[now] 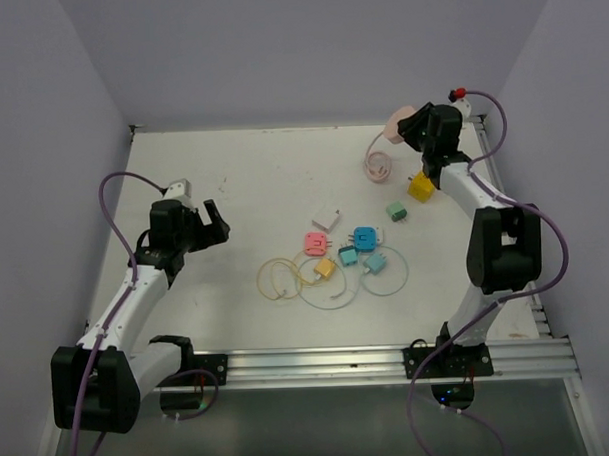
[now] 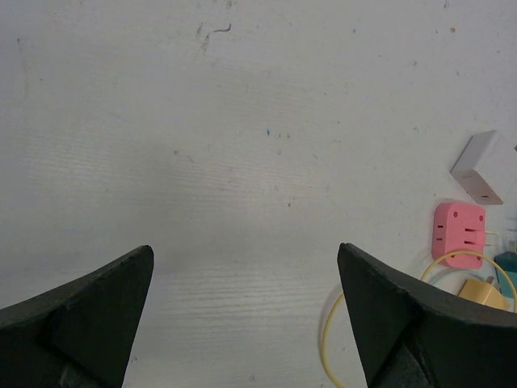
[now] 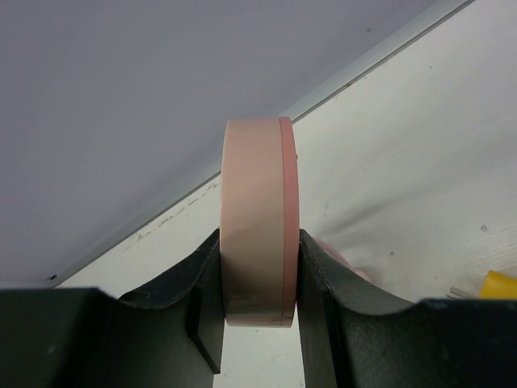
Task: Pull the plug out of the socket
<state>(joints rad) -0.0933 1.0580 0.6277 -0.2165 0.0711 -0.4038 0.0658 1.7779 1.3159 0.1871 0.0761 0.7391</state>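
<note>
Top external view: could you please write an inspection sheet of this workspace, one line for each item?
Surface: white table, a few dark scuffs.
Job's things: pink disc gripped on edge; pink cord coiled on the table nearby.
Clutter: white adapter, pink adapter and blue adapter at centre; yellow block and green block by the right arm.
Claws: left claw open over bare table; right claw shut on the pink disc.
Cables: yellow loop and green loop among the adapters; purple arm cable.
Surroundings: lilac walls; metal rails along the table's front and right edges; grey floor strip in front.
</note>
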